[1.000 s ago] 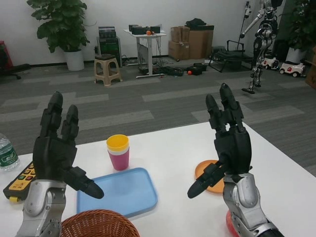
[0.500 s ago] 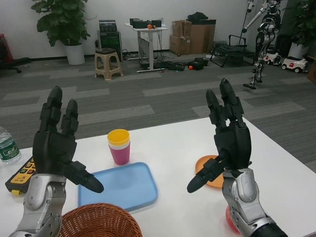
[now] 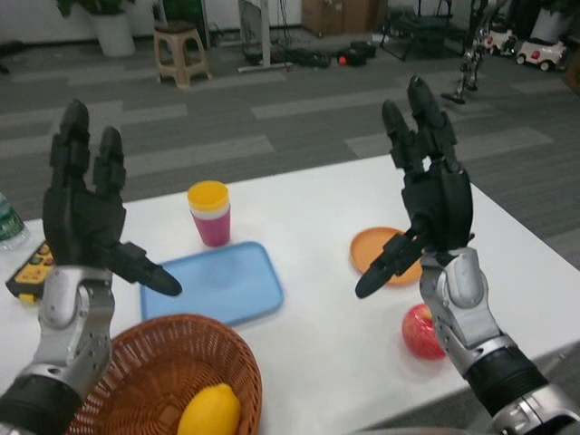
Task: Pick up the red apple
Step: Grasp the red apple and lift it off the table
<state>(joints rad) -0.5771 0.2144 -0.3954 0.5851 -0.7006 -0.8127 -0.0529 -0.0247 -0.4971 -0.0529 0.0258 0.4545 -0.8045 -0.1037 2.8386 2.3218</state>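
Fingers [image 3: 426, 122] of the right hand [image 3: 433, 195] stand spread and upright, holding nothing, and the left hand [image 3: 86, 213] mirrors that pose over the other side of the white worktop [image 3: 317, 317]. Both look raised in a ready stance, no reach begun. Nearest the robot, a brown woven basket [image 3: 136, 362] holds a yellow lemon [image 3: 210, 412]. The round red apple [image 3: 419, 331] lies on the worktop at the near right, partly hidden behind the right forearm and below that hand, so the right hand seems the natural one to lower onto it. Farther on lie a flat blue plastic tray [image 3: 217, 281] and an orange plate [image 3: 381, 254]; beyond the tray stand stacked yellow and pink cups [image 3: 210, 213].
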